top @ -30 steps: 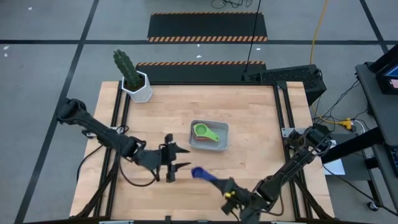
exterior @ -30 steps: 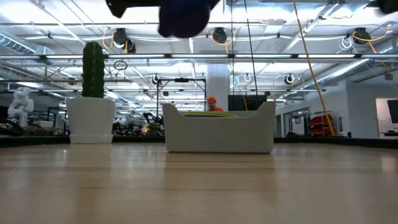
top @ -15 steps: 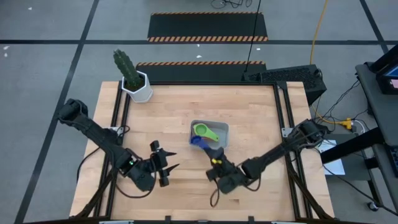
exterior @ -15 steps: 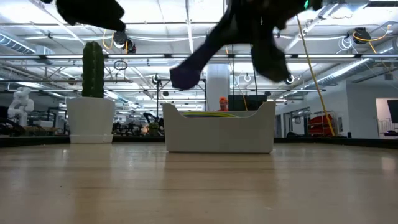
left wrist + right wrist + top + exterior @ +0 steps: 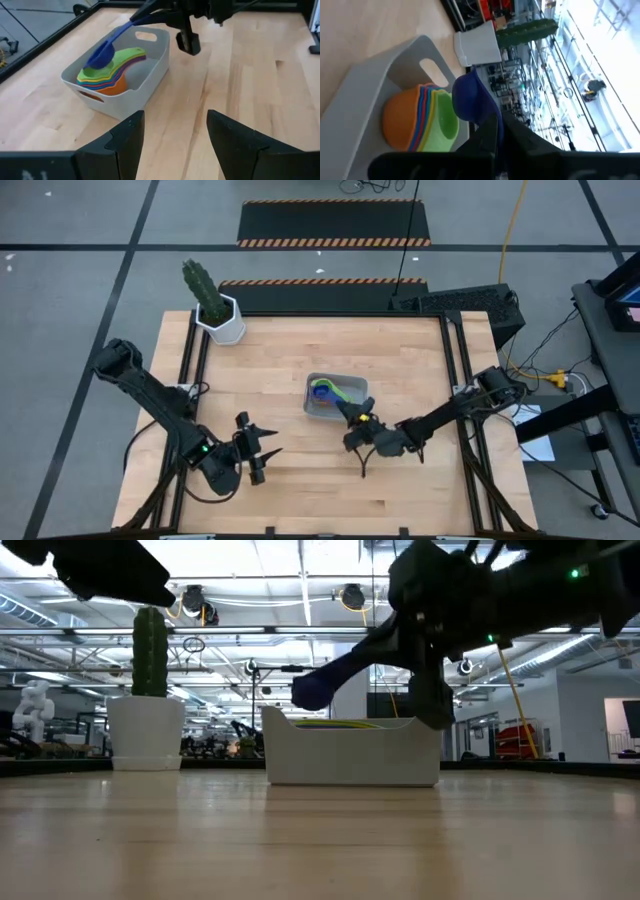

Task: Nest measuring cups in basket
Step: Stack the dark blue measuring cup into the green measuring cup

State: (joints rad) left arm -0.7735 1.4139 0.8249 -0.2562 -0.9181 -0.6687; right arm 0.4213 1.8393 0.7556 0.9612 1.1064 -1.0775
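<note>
A dark blue measuring cup hangs tilted over the pale grey basket, held by my right gripper, which is shut on it at the basket's near right side. Its bowl is above a nested stack of cups in the basket, with a green cup on top and an orange one at the bottom. In the low view the bowl is above the basket's rim. My left gripper is open above the table, left of the basket and nearer the near edge. My right gripper pinches the dark blue cup's flat handle at its free end between the two fingers. The fingers come slanting from the table's near right side, along the handle. The cup is lifted clear, and its bowl tilts down over the stack.
A white hexagonal pot with a cactus stands at the table's far left corner. Bare wooden tabletop lies near and left of the basket. Black frame rails run along the table's sides.
My right gripper has carried the dark blue cup from near the table's near edge toward the far edge and up to the basket, so its bowl is now over the stack. My left gripper has drawn back toward the near left, staying open.
</note>
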